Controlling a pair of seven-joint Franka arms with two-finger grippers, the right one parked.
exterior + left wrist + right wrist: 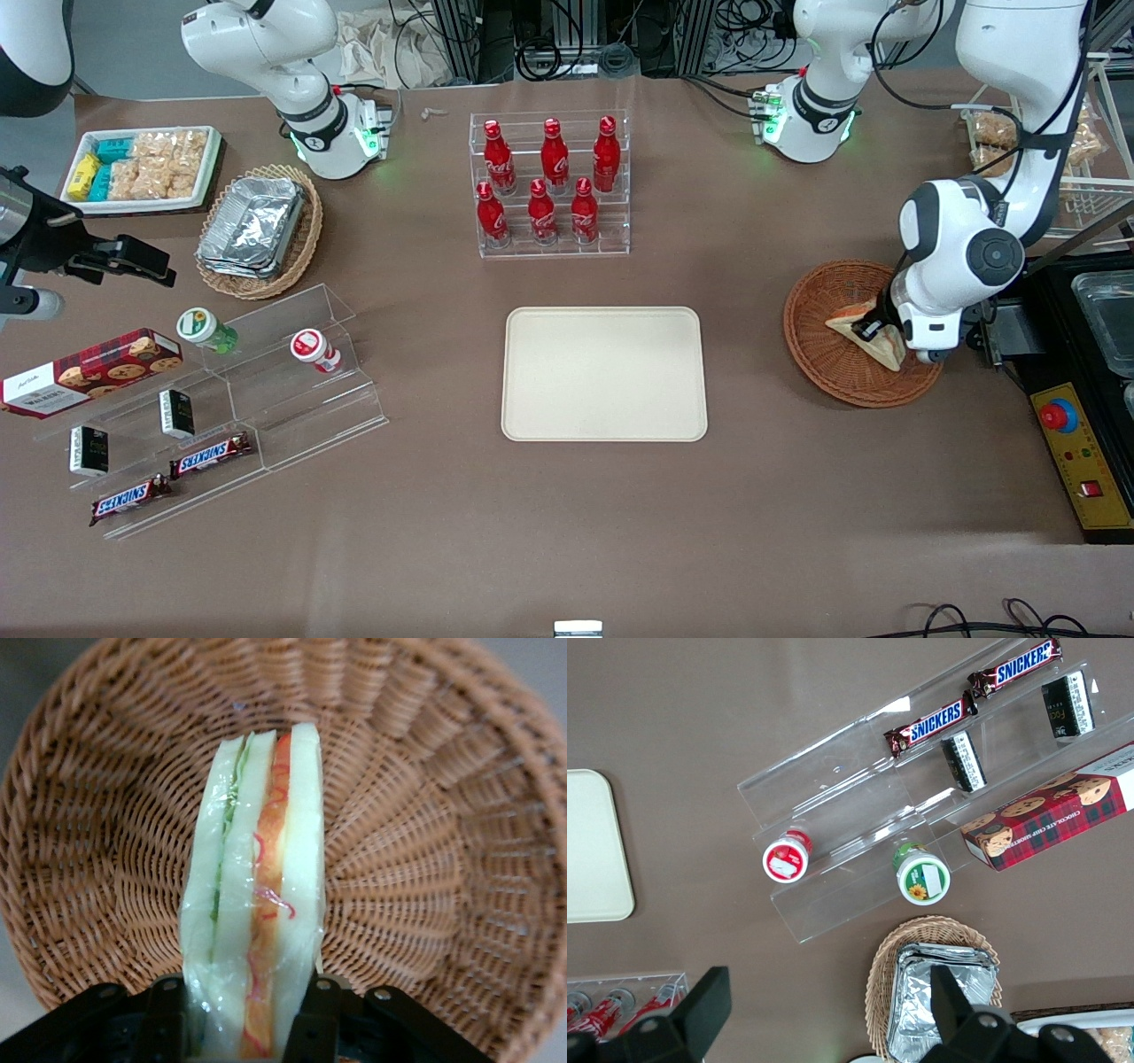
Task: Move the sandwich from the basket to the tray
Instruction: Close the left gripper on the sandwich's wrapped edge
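Inside the basket, the gripper has its jaws clamped on the sandwich. The wrist view shows both fingers pressing the bread faces, filling edge outward; the front view shows that grip beside the arm. The tray lies beside the basket, toward the parked arm, with a bottle rack farther from the camera.

Bright, even overhead light, soft shadows; glare on sandwich wrap, blurred gripper fingers
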